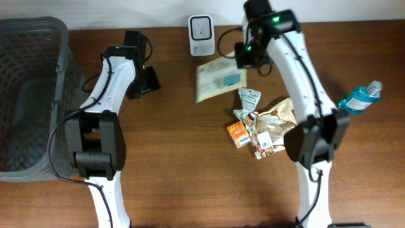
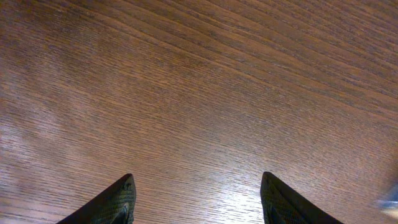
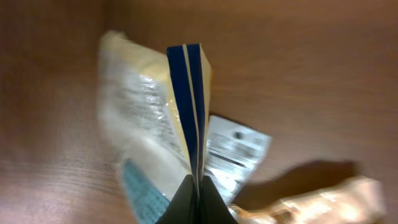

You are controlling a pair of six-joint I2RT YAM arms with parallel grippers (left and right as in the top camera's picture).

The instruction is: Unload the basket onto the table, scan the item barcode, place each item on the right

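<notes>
Right gripper clamped on packet, just short of scanner.

Overhead: the right arm holds the pale packet, which looks lifted and tilted, near-right of the white scanner at the far edge. The left gripper hangs over bare table to the left, with a basket far left and a pile of snacks and a blue bottle on the right. Left wrist: its fingers stand apart, with only wood between them. Right wrist: the jaws are pressed together on the packet's blue-striped edge seam. The packet dangles blurred, and a white sachet lies behind it. My judgement of the risk: so thin a pinch lets the packet swing or slip, so the barcode may turn away from the scanner window, or the packet may drop.
</notes>
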